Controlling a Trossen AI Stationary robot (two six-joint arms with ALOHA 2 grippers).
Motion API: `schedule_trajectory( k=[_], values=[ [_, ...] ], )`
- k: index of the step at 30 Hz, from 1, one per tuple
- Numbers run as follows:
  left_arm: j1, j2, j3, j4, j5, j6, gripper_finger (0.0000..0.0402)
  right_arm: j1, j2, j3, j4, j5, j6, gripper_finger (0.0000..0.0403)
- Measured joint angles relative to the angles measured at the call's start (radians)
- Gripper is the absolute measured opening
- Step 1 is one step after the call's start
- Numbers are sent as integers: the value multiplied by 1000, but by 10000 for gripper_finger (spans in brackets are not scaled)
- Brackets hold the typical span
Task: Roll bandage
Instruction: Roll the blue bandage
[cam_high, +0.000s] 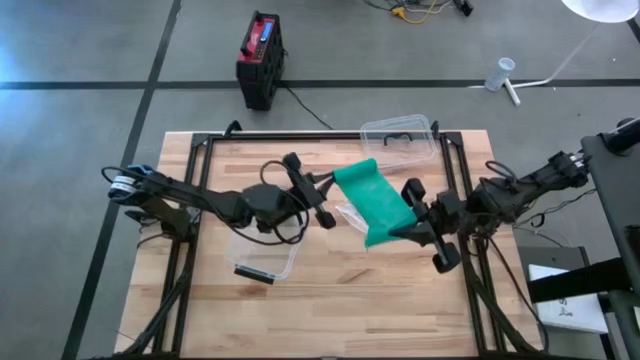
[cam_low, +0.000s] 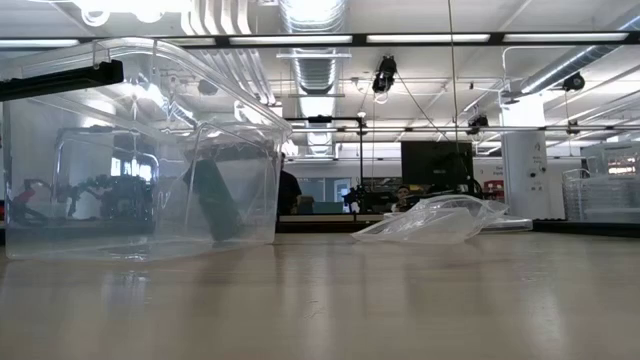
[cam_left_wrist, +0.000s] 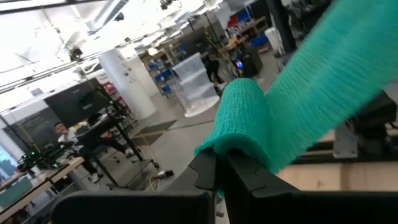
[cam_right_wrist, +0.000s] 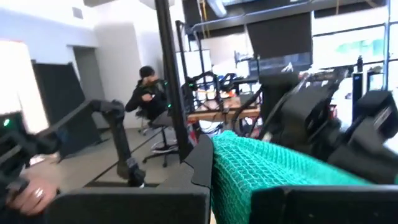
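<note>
Above wood table (cam_high: 330, 300), green mesh bandage (cam_high: 378, 203), clamped between 2 grippers

The wooden table (cam_high: 330, 300) stood on a grey concrete floor (cam_high: 80, 130) crossed by dark lines. Behind it a black and red box (cam_high: 260, 58) sat on the floor with a cable trailing away, and the white foot of a lamp stand (cam_high: 520, 85) showed at the far right. Overhead, long strip lights (cam_low: 420, 38) and silver ducts (cam_low: 312, 60) ran along the ceiling. A white pillar (cam_low: 520, 175) rose at the right, with a dark screen (cam_low: 436, 165) beside it. A seated person (cam_right_wrist: 148, 93) in dark clothes worked at a desk further back.
</note>
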Motion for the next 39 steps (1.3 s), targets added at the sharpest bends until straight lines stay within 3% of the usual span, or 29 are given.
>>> schedule_trajectory(
  k=[10, 24, 39],
  values=[
    [-26, 99, 0, 2, 90, -63, 0, -56, 0, 37, -3, 106, 0, 0],
    [-92, 191, 1, 24, 113, -135, 0, -155, 4, 35, -2, 117, 39, 0],
    [52, 172, 1, 126, 81, -132, 0, -149, 37, 34, -1, 3, 116, 0]
  ],
)
